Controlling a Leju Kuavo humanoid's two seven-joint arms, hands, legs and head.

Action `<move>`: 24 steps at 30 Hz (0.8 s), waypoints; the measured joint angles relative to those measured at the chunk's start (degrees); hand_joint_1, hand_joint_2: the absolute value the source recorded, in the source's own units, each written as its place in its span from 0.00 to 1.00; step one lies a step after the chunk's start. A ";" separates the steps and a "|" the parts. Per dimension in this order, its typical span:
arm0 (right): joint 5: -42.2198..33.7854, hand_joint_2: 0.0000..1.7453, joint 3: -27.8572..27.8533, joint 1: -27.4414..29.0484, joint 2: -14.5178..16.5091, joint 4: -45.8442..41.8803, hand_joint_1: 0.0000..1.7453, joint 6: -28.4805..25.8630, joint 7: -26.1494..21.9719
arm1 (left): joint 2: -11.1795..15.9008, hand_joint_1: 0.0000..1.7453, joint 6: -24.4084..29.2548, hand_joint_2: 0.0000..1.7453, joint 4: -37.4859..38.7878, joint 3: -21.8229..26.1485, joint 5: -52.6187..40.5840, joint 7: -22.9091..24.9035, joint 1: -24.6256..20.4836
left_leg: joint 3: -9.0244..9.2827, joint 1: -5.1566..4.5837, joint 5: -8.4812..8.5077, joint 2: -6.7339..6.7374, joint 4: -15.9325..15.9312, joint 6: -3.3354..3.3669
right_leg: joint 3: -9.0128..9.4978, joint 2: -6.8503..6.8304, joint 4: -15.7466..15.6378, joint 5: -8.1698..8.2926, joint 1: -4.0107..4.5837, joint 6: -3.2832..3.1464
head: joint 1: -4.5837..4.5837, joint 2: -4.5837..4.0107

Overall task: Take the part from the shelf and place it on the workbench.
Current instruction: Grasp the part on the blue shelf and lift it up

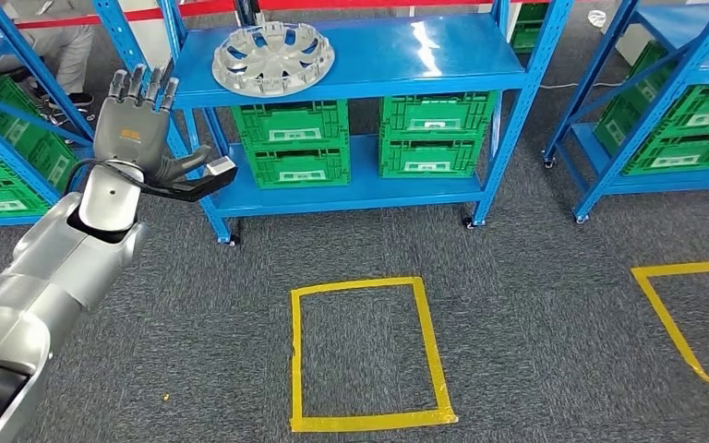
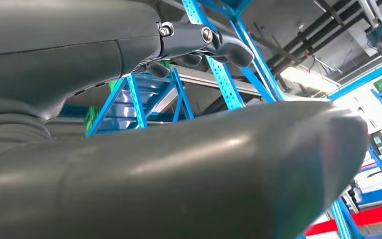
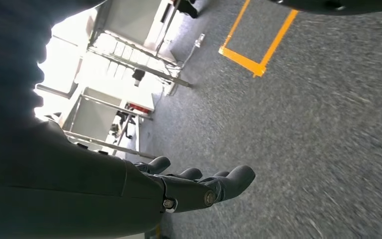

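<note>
A silver wheel-cover part (image 1: 273,57) lies flat on the left end of the top board of the blue shelf (image 1: 443,55). My left hand (image 1: 143,129) is raised in front of the shelf's left post, below and left of the part, with its fingers spread upward, thumb out to the side, and nothing in it. From the left wrist, the thumb (image 2: 204,174) and dark fingers (image 2: 199,42) stand apart against blue racking. My right hand (image 3: 189,186) hangs over grey carpet, fingers loosely extended and empty.
Several green crates (image 1: 360,137) fill the shelf's lower level. More blue racks with green crates stand at the left (image 1: 0,157) and right (image 1: 683,129). A yellow tape square (image 1: 365,355) marks the carpet in front. A person sits behind the left rack (image 1: 55,46).
</note>
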 joint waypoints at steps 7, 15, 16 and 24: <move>-0.01 1.00 -0.01 0.13 0.02 0.01 0.00 0.00 -0.07 | 0.01 0.00 -0.34 0.00 0.22 -0.38 0.01 -0.09 0.42 | 2.52 0.10 7.82 0.23 -9.67 0.52 | 1.73 0.10 0.36 -1.83 -0.02 1.10 | 0.02 0.00; 0.14 1.00 0.01 0.01 0.04 0.01 0.00 0.02 -0.06 | -0.39 0.00 -1.64 0.00 0.16 -2.63 0.01 -0.71 0.49 | 4.30 -0.04 6.98 0.02 -11.61 3.33 | -3.55 0.00 10.57 -6.76 0.00 3.14 | 0.28 0.00; 0.18 1.00 0.01 0.01 0.04 0.01 0.00 0.02 -0.01 | -0.45 0.00 -1.93 0.00 0.20 -3.17 0.01 -0.92 0.65 | 4.39 -0.17 6.82 0.01 -11.58 3.52 | -5.74 0.01 14.03 -7.63 0.02 3.18 | 0.29 0.00; 0.54 1.00 0.00 -0.07 0.04 0.01 0.00 0.02 0.12 | -0.72 0.00 -3.21 0.00 0.23 -6.39 0.31 -2.03 0.86 | 5.67 -0.86 5.20 -0.24 -11.22 2.60 | -1.37 -0.02 0.52 0.74 0.87 1.42 | 0.25 0.00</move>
